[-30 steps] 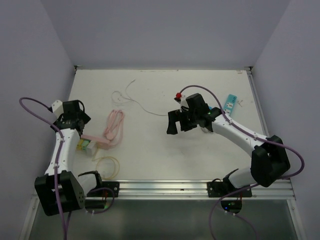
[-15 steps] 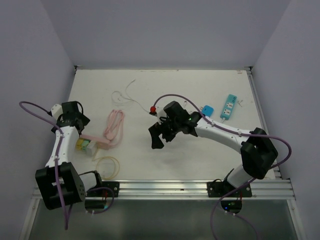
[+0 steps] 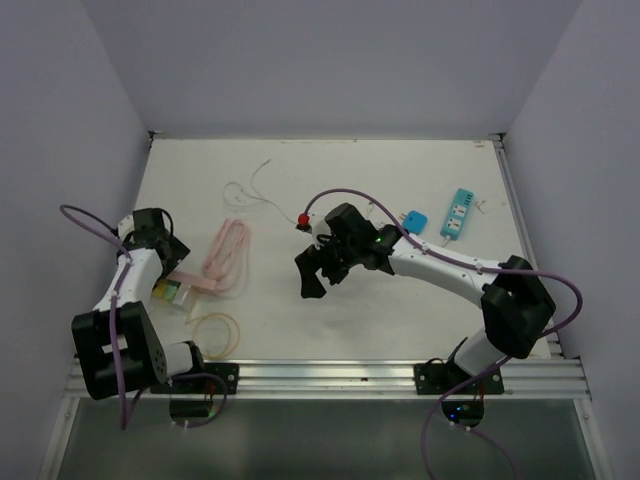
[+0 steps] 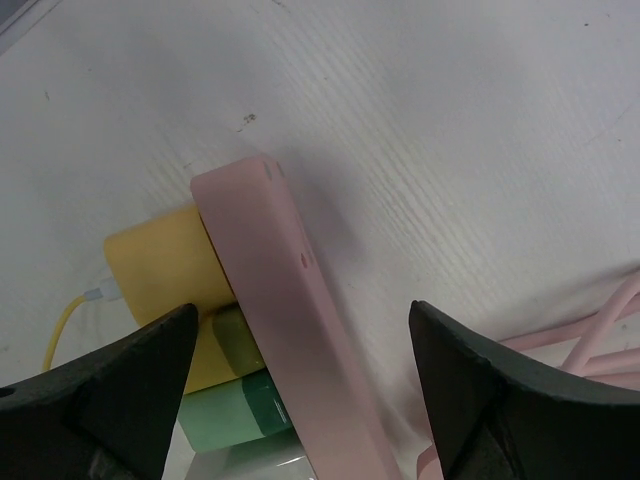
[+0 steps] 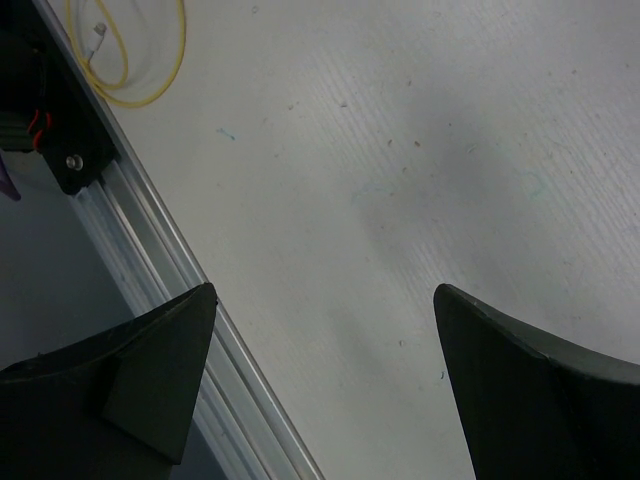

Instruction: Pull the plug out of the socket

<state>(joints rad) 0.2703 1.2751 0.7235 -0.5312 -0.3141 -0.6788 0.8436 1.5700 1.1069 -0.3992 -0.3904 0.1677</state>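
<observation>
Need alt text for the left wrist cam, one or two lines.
A pink power strip runs diagonally across a white table, between two dark fingers spread wide open. A yellow plug with a yellow cable and a green plug sit against the strip's left side; a pink cable lies at lower right.

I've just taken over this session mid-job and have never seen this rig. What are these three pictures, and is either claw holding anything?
Two robot arms are bolted at the near edge of a table. The overhead picture looks down on both. The other two come from a camera on each wrist, and the dark shapes at the bottom are that arm's own fingers. The left gripper is open, with a pink power strip between its fingers. A yellow plug and a green plug sit against the strip. The right gripper is open over bare table. Neither holds anything.
</observation>
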